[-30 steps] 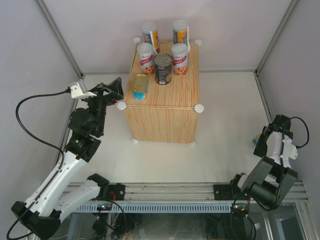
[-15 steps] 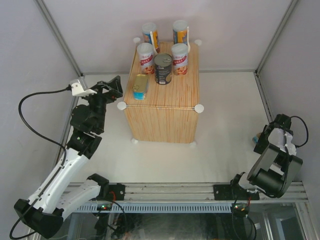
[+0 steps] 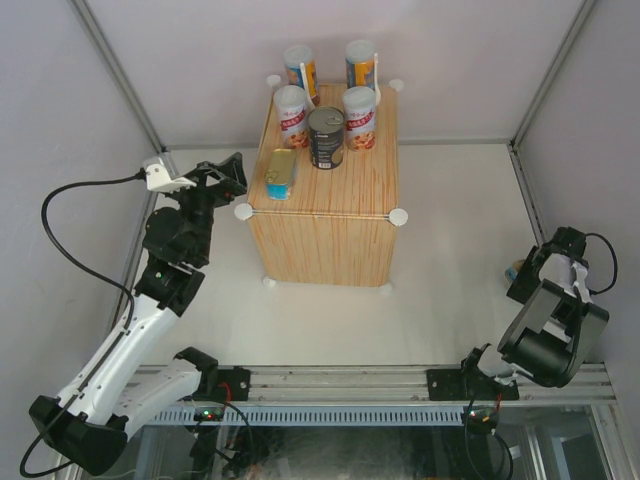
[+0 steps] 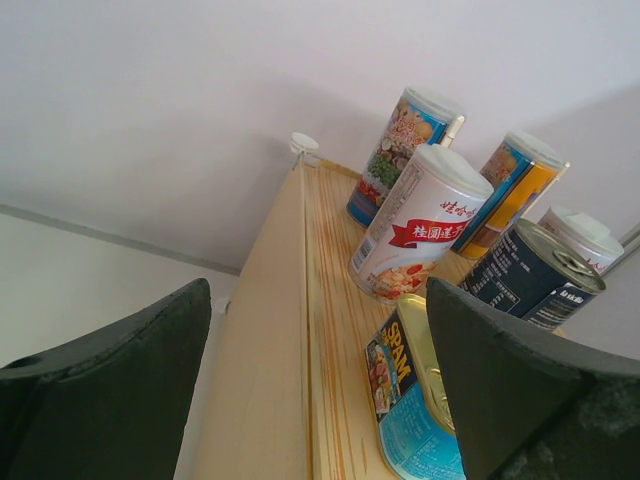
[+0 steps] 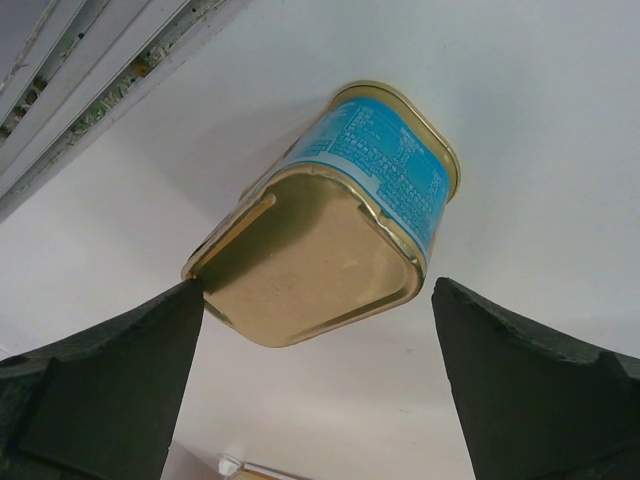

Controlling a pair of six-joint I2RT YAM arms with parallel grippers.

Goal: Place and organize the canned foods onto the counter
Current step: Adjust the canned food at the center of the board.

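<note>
The counter (image 3: 340, 200) is a light wood-grain box with white knobs. On it stand two tall blue-orange cylinders (image 3: 300, 68) (image 3: 361, 62), two short white-red cans (image 3: 291, 112) (image 3: 360, 115), a dark can (image 3: 326, 136) and a flat gold-blue tin (image 3: 281, 172). My left gripper (image 3: 233, 176) hangs open at the counter's left front corner, beside that tin (image 4: 415, 400). Another gold-blue tin (image 5: 330, 220) lies on the white floor by the right wall. My right gripper (image 5: 320, 400) is open around its near end, with the left fingertip (image 5: 185, 300) at the tin's corner.
White walls with metal corner posts close in the floor on three sides. The right wall is close behind the right arm (image 3: 545, 325). A metal rail (image 3: 330, 385) runs along the near edge between the arm bases. A black cable (image 3: 70, 215) loops off the left wrist.
The right arm has shifted slightly forward and down over the floor tin. The left arm has barely moved. The cans on the counter have not moved.
</note>
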